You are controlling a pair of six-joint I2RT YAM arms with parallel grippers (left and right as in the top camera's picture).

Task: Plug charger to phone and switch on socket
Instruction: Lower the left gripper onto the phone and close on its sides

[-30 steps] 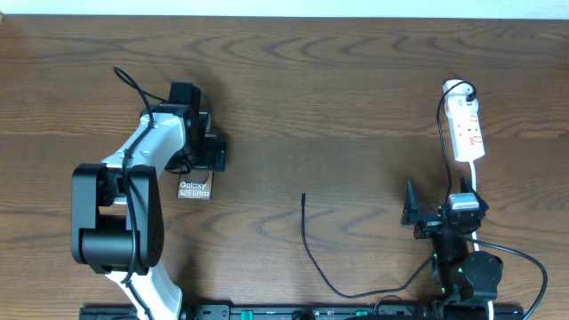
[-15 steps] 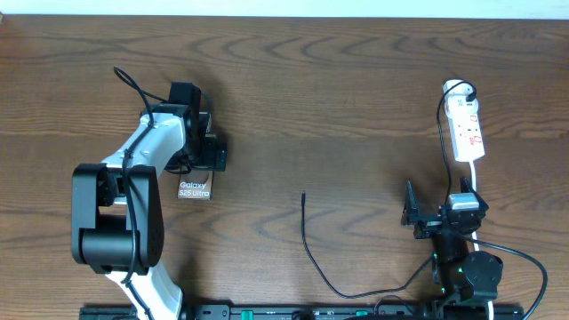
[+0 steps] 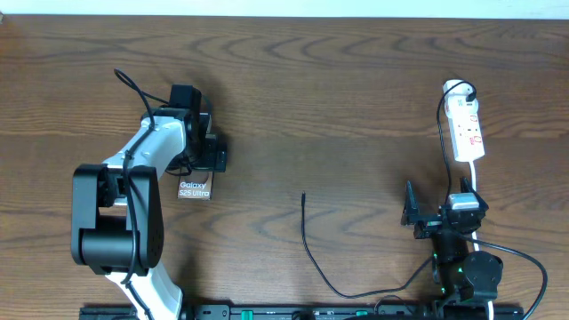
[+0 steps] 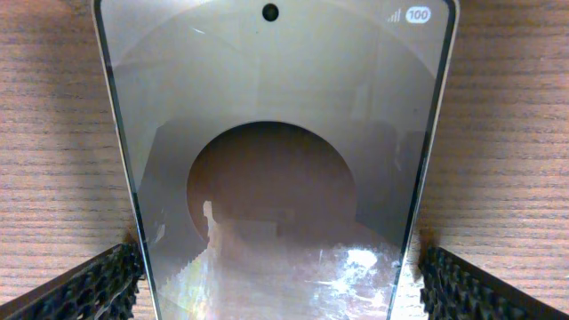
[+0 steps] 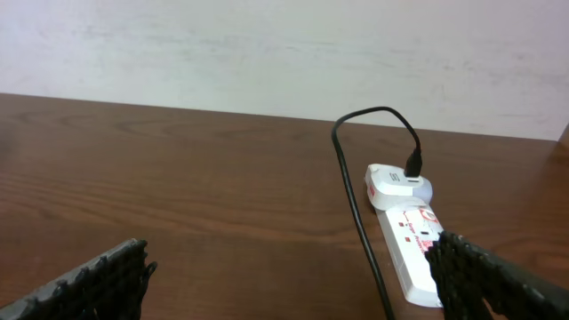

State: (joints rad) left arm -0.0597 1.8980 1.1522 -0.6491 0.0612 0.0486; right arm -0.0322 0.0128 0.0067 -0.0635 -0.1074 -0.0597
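Phone (image 4: 276, 133) lies between left tool's (image 4: 283, 289) spread jaws.

On my left the phone (image 3: 194, 188) lies flat, face up. The thin black charger (image 3: 307, 244) curls well apart from it, tip loose. The white socket (image 3: 468, 132) lies far right.

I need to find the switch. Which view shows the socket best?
The right wrist view: the socket lies close ahead, red marks and white plug clear. Overhead shows the socket whole but small, far right. The left wrist view does not show it.
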